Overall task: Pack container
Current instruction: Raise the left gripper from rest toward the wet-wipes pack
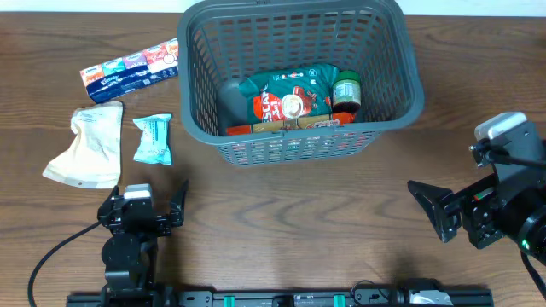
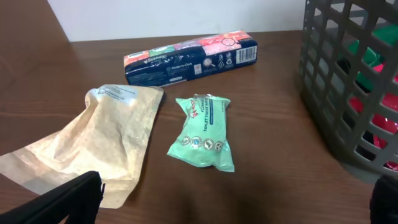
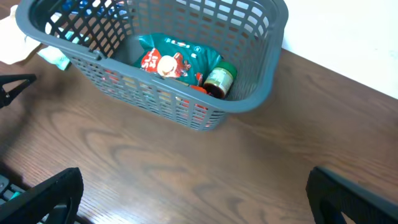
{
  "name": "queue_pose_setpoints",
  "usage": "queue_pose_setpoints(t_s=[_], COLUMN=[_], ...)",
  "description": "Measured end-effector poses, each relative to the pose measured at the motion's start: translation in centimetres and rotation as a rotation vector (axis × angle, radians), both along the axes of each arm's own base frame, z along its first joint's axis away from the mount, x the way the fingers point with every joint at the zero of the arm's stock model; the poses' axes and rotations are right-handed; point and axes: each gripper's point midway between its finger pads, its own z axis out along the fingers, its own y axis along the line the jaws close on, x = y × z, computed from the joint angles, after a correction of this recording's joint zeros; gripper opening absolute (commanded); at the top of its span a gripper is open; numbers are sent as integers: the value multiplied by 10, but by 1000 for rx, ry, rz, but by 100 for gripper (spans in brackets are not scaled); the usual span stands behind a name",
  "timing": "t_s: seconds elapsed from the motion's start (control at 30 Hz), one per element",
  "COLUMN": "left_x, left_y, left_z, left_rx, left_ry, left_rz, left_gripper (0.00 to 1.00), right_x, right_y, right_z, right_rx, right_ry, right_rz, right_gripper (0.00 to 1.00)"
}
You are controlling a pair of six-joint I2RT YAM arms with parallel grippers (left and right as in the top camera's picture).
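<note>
The dark grey mesh basket (image 1: pixel 388 72) stands at the back centre of the table. It holds a green snack bag (image 1: pixel 286 98), a small green-lidded jar (image 1: pixel 345 91) and a red packet (image 1: pixel 294 128). Left of it lie a mint-green tissue packet (image 1: pixel 153 138), a beige paper pouch (image 1: pixel 90 145) and a long dark-blue tissue pack (image 1: pixel 130 70). My left gripper (image 1: pixel 143 209) is open and empty, near the front left, in front of the mint packet (image 2: pixel 203 131). My right gripper (image 1: pixel 435 209) is open and empty at the front right, aimed at the basket (image 3: pixel 255 99).
Bare wooden table lies between the two grippers and in front of the basket. A black rail (image 1: pixel 281 298) runs along the table's front edge. The pouch (image 2: pixel 93 146) and long pack (image 2: pixel 189 59) lie close to the left gripper's reach.
</note>
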Motion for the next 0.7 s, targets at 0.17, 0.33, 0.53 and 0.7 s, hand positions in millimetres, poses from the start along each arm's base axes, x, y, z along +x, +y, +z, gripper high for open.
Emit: queue_pose_setpoints(t_s=[0.17,0.33,0.53,0.7], left_x=[0,0,0,2], left_y=[0,0,0,0], left_z=[0,0,0,4], left_rx=[0,0,-7,-72], left_ry=[0,0,-1,-33], left_rz=[0,0,2,20], left_gripper=[99,99,99,98], right_x=[0,0,0,0], right_y=[0,0,0,0], right_z=[0,0,0,0], right_rx=[1,1,1,1], right_ry=[0,1,0,1], right_rz=[-1,-1,-1,-1], right_gripper=[99,99,99,99])
